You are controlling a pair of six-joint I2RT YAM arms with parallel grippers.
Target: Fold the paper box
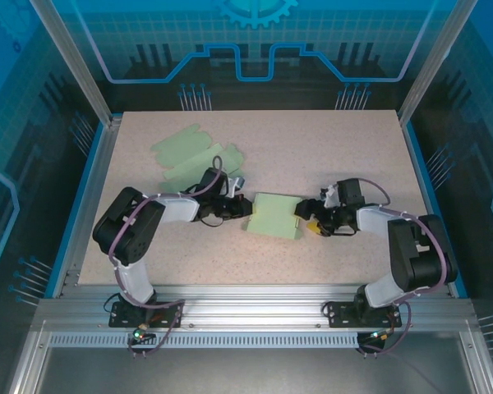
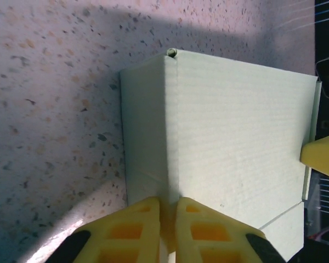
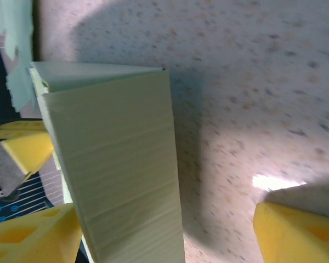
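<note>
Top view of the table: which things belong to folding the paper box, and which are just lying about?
In the job:
- paper box, partly formed, in the middle of the table
- left gripper, pinched shut on the box's left edge
- right gripper, open, a finger on either side of the box

Lying about:
- flat green sheets, far left, untouched

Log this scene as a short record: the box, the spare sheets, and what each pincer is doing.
box: green, partly folded up, mid-table
sheets: green, lying flat, beyond the box to the left
left pincer: shut on a folded ridge at the box's left end
right pincer: open, box's right end between its fingers, nearer one of them
table: speckled, pale
</note>
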